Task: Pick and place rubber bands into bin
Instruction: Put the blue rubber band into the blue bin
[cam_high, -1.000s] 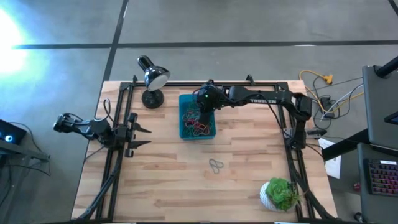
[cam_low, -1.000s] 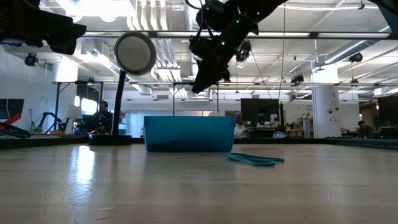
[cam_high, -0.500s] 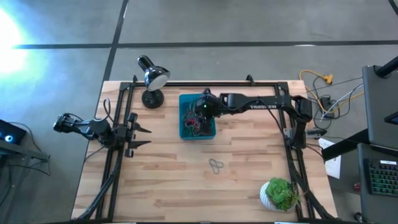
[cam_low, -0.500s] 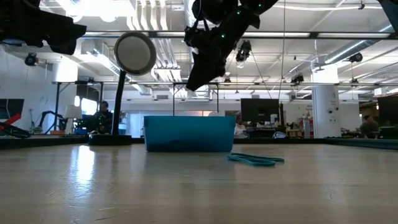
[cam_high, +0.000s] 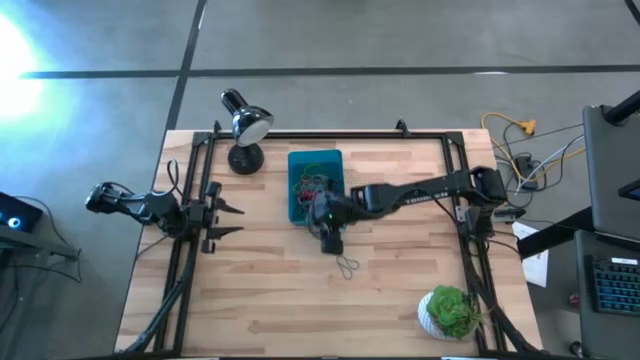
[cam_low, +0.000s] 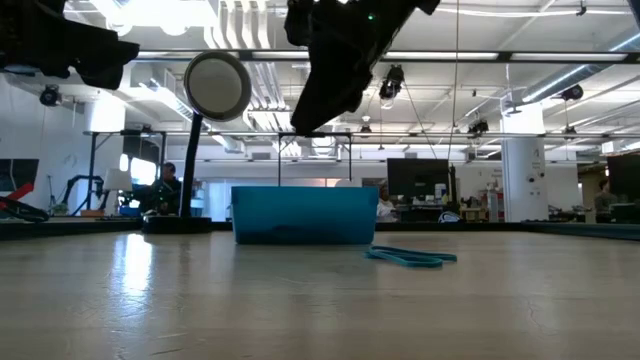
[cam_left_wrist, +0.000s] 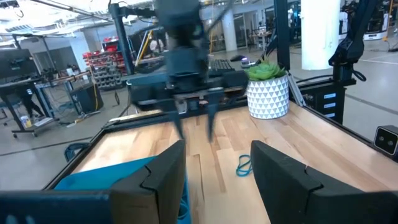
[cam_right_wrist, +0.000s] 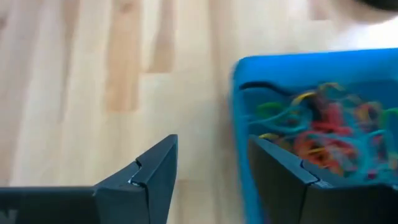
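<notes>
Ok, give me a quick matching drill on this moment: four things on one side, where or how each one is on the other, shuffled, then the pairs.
Things:
1. bin
2. loose rubber band
3. right claw
4. left claw

States:
A. open, waiting at the table's left edge
B. lying on bare wood, outside the bin
C. open, above the table between bin and loose band
D. holding a pile of coloured rubber bands

Pairs: 1-D, 2-B, 3-C, 4-A
</notes>
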